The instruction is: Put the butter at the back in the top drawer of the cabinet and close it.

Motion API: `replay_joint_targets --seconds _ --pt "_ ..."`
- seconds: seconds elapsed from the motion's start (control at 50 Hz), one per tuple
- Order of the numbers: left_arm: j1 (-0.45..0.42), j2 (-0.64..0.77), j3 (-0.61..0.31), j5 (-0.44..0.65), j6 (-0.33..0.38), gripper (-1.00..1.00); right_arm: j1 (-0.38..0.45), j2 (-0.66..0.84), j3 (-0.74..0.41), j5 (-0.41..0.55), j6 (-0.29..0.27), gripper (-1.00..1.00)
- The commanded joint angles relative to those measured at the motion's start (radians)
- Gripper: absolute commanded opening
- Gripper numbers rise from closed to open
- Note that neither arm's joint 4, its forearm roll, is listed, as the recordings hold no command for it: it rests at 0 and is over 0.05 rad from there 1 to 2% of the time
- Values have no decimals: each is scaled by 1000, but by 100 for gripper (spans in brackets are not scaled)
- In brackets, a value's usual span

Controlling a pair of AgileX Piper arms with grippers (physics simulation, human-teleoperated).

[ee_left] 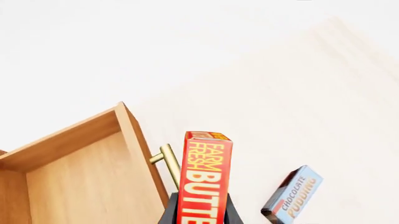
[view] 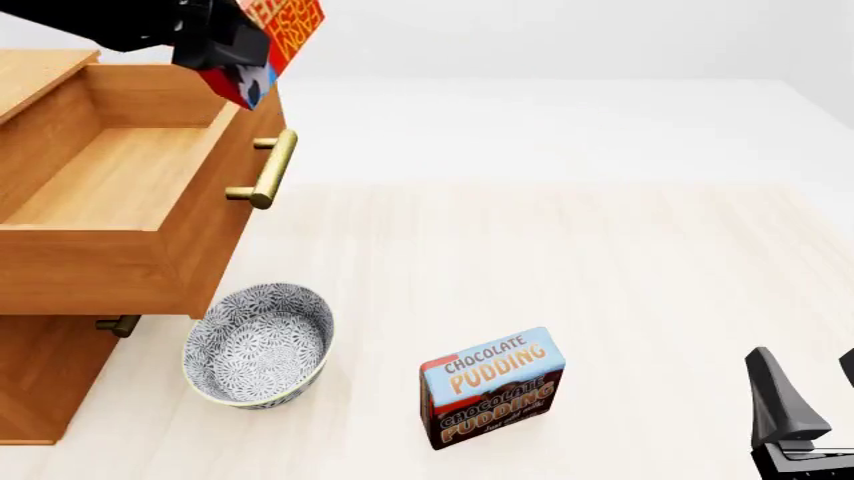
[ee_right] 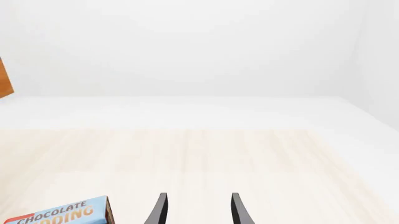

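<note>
My left gripper (view: 247, 45) is shut on the red butter box (view: 283, 28) and holds it in the air over the front right corner of the open top drawer (view: 127, 180). In the left wrist view the butter (ee_left: 206, 179) stands between the fingers, beside the drawer's front wall (ee_left: 140, 149) and its brass handle (ee_left: 169, 163). The drawer is pulled out from the light-brown cabinet (view: 40, 370) and holds nothing I can see. My right gripper (ee_right: 196, 210) is open and empty, low at the front right of the table (view: 801, 420).
A blue-and-brown chocolate pudding box (view: 491, 387) stands on the table in front of the cabinet, also in the right wrist view (ee_right: 59, 215). A patterned grey bowl (view: 258, 343) sits beside the cabinet under the open drawer. A lower drawer's handle (view: 118, 325) peeks out.
</note>
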Motion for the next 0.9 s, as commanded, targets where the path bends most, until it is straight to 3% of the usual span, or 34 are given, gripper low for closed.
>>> replay_joint_targets --seconds 0.02,0.36,0.52,0.6,0.9 --pt "31 -41 -25 41 10 -100 0 0 0 0 0 100" --pt "116 -85 -81 110 32 -100 0 0 0 0 0 100" --pt "155 -106 -64 121 33 -100 0 0 0 0 0 100" --pt "125 -98 -65 132 -55 -100 0 0 0 0 0 100" --pt "201 -134 -9 133 -56 -100 0 0 0 0 0 100"
